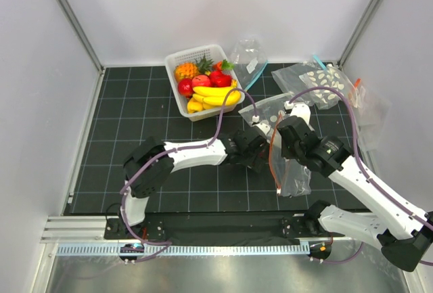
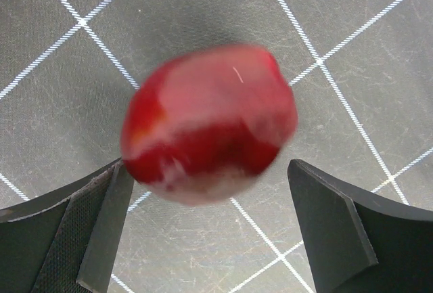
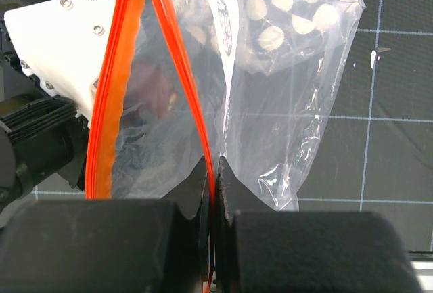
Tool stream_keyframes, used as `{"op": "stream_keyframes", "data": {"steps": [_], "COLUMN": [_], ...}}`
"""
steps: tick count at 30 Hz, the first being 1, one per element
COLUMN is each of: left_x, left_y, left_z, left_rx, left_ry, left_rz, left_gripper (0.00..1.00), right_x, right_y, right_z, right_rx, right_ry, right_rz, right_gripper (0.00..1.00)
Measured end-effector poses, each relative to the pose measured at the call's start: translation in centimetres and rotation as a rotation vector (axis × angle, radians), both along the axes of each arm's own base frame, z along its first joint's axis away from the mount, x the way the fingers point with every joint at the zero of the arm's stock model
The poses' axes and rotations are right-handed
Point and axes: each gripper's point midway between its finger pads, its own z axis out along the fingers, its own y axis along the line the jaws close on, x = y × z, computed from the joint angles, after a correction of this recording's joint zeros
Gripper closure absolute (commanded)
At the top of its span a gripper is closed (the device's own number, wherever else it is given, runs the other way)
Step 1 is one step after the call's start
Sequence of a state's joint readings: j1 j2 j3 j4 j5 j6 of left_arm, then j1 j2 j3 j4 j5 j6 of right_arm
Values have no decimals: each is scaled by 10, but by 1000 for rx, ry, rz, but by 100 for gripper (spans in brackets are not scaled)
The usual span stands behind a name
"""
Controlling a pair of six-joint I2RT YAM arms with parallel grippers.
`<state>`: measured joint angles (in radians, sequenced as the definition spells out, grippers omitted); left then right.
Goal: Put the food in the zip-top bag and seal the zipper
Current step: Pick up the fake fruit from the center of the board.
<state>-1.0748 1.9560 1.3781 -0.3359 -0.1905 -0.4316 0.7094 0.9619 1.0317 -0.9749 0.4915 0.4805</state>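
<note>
My right gripper point(image 3: 215, 164) is shut on the orange-red zipper point(image 3: 115, 83) of the clear zip-top bag point(image 3: 162, 124) and holds its mouth gaping open. From above, the bag point(image 1: 295, 174) hangs off that gripper point(image 1: 287, 149) at mid-table. Just left of the mouth, my left gripper point(image 1: 256, 149) is open. A red fruit point(image 2: 210, 122), blurred by motion, shows between its spread fingers point(image 2: 318, 218), touching neither; the gripper's midpoint point(image 2: 208, 171) lies at its lower edge. A dim reddish shape point(image 3: 152, 86) shows through the bag wall. The rest of the food, bananas point(image 1: 215, 93) included, lies in the basket.
A white basket point(image 1: 177, 63) stands at the back centre. A clear bag with a blue strip point(image 1: 249, 56) leans beside it. Bags dotted with white discs point(image 1: 325, 80) lie at the back right, one right behind the held bag point(image 3: 298, 9). White walls surround the black grid mat.
</note>
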Motion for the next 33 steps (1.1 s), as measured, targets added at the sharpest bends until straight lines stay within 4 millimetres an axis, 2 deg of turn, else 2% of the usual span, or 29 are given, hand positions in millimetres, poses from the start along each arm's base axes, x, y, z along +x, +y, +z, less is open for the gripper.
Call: {"op": "stream_keyframes", "data": {"steps": [3, 7, 9, 11, 12, 13, 20, 23, 27, 33], "left_x": [1, 1, 1, 2, 2, 2, 0, 1, 1, 13], "left_y": [0, -1, 0, 0, 1, 2, 11, 11, 10, -14], "left_z": [-2, -3, -3, -3, -3, -3, 7, 16, 19, 24], "left_rx": [3, 6, 11, 15, 17, 21, 35, 25, 24, 5], "left_ry": [7, 10, 6, 2, 1, -1, -26, -43, -32, -17], "left_rz": [0, -3, -11, -16, -16, -20, -56, -82, -109, -118], "left_gripper": [3, 20, 22, 18, 6, 1, 0, 0, 0, 0], "right_x": [0, 0, 0, 0, 0, 0, 0, 0, 1, 1], "right_y": [0, 0, 0, 0, 0, 0, 0, 0, -1, -1], "right_z": [0, 0, 0, 0, 0, 0, 0, 0, 0, 0], "right_rx": [1, 1, 1, 1, 1, 1, 0, 1, 0, 0], "right_ry": [0, -1, -1, -1, -1, -1, -1, -1, -1, -1], "right_rz": [0, 0, -1, -1, -1, -1, 0, -2, -4, -4], "right_gripper": [98, 98, 98, 98, 98, 98, 98, 98, 98, 98]}}
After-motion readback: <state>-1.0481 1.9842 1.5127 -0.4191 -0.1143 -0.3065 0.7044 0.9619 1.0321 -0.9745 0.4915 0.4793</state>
